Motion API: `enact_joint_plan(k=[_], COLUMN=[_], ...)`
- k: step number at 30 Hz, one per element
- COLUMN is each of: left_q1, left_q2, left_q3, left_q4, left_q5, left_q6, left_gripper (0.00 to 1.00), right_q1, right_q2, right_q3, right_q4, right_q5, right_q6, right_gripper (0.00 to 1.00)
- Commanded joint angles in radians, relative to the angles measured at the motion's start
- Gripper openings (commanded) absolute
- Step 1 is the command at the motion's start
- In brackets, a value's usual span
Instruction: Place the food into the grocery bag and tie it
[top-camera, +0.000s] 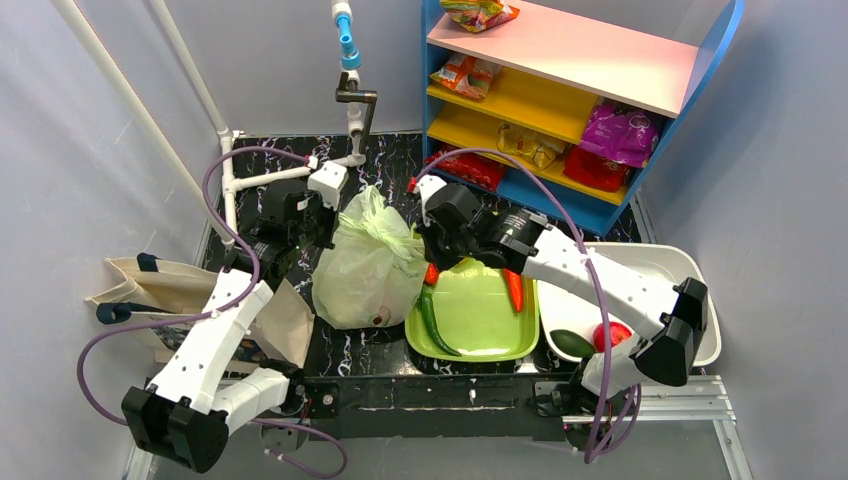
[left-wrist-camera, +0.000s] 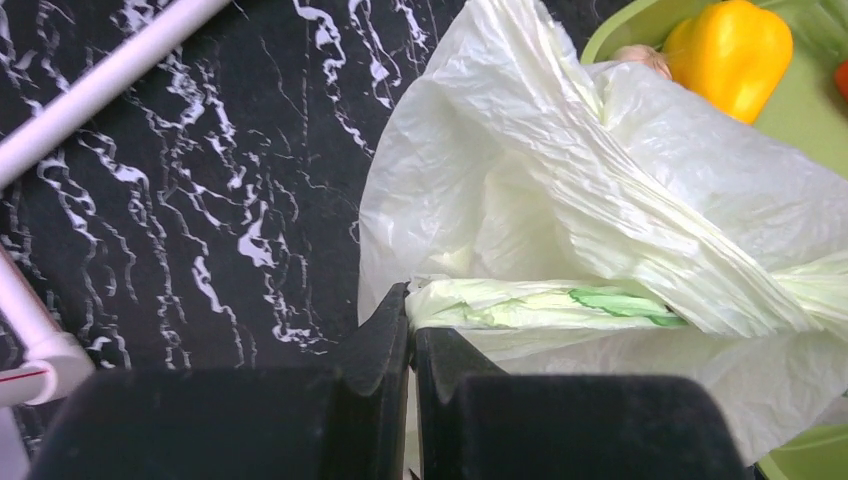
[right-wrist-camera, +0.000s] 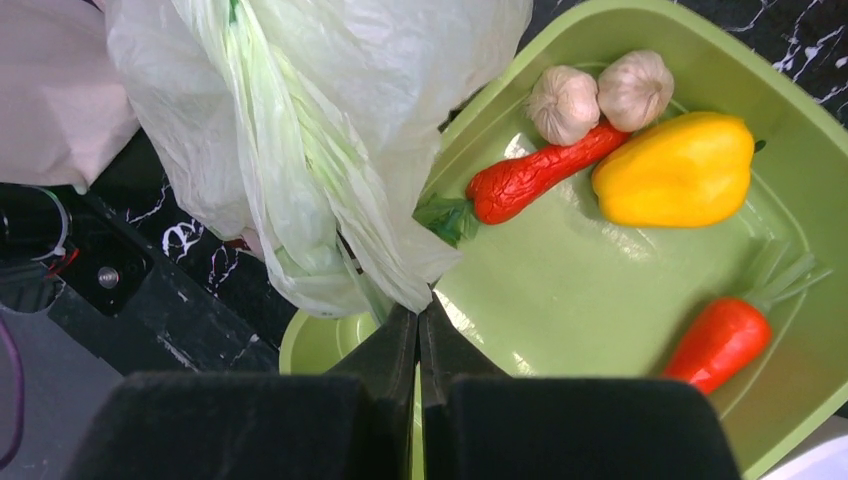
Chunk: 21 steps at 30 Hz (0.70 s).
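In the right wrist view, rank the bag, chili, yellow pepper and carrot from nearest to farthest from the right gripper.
1. The bag, pinched at the tips of the right gripper.
2. The chili, in the tray, just ahead to the right.
3. The yellow pepper and the carrot, farther right in the tray; too close to call.

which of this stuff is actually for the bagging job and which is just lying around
Job: translucent pale-green plastic grocery bag; left end effector and right end effector, both shut on it; yellow bell pepper, red chilli, orange carrot.
Lying about: beige canvas tote; blue shelf unit; white pipe frame.
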Motion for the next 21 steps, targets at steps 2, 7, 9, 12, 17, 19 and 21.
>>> enact_joint_plan(k=[2, 7, 9, 12, 17, 19, 21], left_q1=[0.147, 0.209, 0.215, 0.221, 0.231, 0.231, 0.232], left_q2=[-0.04, -0.048, -0.042, -0.037, -0.046, -0.05, -0.06], left_q3=[-0.051, -0.123, -0.14, -0.163, -0.179, -0.17, -0.15], left_q4=[0.102, 0.159, 0.169, 0.178, 0.171, 0.161, 0.152], left_q5=[-0.202, -0.184, -0.194, -0.206, -0.201, -0.18, -0.134], left_q6=[0.015, 0.024, 0.022, -0.005, -0.047, -0.062, -0.056], left_gripper=[0.0, 0.0, 0.0, 0.0, 0.0, 0.0, 0.0], right_q1=[-0.05, -0.072, -0.074, -0.075, -0.081, -0.083, -0.083], right_q2=[-0.13, -0.193, -0.209, -0.211, -0.208, -0.21, -0.204], right_q3=[-0.173, -0.323, -0.364, -0.406, -0.434, -0.428, -0.4], right_q4=[-0.286, -0.262, -0.245, -0.232, -0.241, -0.242, -0.242], right_q5=[-0.053, -0.126, -0.155, -0.185, -0.187, -0.187, -0.187], right_q6=[-0.026, -0.01, -0.008, -0.011, -0.026, -0.032, -0.048], right_gripper=[0.01, 0.01, 0.01, 0.01, 0.01, 0.01, 0.01])
